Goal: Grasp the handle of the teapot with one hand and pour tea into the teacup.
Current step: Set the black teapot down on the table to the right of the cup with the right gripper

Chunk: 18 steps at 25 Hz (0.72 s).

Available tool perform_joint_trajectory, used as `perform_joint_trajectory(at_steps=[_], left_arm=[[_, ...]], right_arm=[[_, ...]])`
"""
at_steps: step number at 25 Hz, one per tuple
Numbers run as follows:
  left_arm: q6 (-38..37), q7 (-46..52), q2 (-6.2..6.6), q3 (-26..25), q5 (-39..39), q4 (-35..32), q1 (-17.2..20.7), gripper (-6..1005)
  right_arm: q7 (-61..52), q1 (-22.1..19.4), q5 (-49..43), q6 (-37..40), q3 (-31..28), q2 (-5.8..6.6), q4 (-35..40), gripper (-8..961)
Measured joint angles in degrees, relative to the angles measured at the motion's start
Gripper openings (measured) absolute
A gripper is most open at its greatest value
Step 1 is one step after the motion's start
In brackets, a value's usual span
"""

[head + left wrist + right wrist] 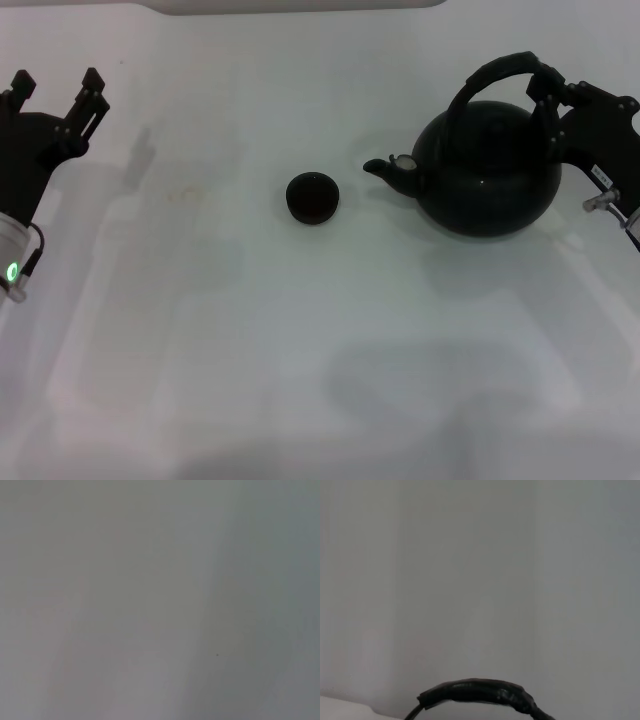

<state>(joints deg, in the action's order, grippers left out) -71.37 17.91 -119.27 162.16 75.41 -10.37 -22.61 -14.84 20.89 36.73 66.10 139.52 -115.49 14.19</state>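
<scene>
While large round matte-black teapot (488, 170) stands on white table (300, 360), right black two-fingered gripper (548, 100) sits at rear of thick black arched handle (500, 72), jaws clenched on it; spout faces small black handleless teacup (312, 198) nearby; left black gripper (58, 95) idle far left, jaws released

Upright black teapot (487, 170) beside teacup (312, 197)

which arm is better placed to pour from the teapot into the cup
Right. The right gripper is already at the handle of the teapot, whose spout faces the teacup. The left gripper hangs open far off at the table's left edge.
</scene>
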Motion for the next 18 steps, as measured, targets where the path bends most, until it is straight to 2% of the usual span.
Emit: perform_joint_trajectory(at_steps=[14,18], left_arm=[[-0.3,-0.07,0.01,0.0,0.0,-0.11,0.37,880],[-0.33,-0.07,0.01,0.0,-0.04,-0.18,0.38,880]], right_arm=[[-0.49,0.04,0.26,0.01,1.11,0.0,0.29,120],[-2.31,0.03,0.37,-0.12,1.0,0.0,0.36,238]])
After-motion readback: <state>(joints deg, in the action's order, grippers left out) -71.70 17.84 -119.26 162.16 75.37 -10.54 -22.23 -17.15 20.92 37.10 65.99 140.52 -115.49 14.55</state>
